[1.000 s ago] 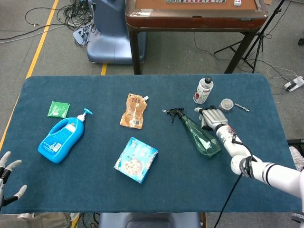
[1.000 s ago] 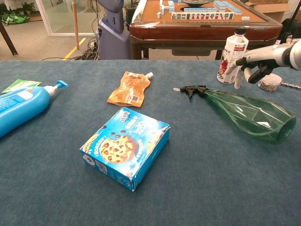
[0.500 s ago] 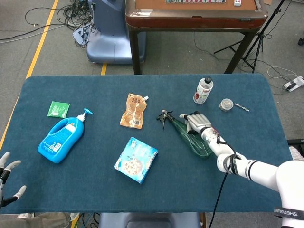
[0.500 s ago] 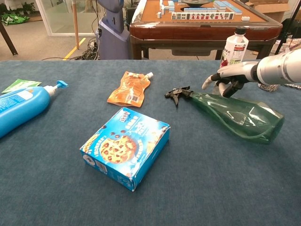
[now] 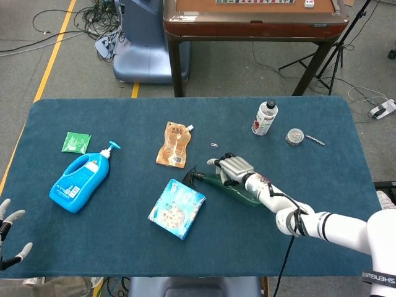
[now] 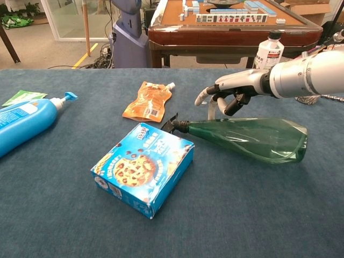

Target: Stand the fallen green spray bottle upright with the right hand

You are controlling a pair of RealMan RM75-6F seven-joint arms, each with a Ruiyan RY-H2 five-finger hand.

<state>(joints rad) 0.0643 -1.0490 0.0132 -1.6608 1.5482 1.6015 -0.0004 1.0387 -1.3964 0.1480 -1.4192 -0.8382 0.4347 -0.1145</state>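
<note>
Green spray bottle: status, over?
Right hand over the neck, fingers apart, no grip. Left hand idle at table edge. Green spray bottle on its side, nozzle near cookie box.

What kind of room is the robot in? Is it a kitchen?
Not a kitchen; probably a robot test lab. Loose cables trail over a grey floor with a yellow line, a camera tripod stands nearby, and a mahjong table sits behind the blue work table.
</note>
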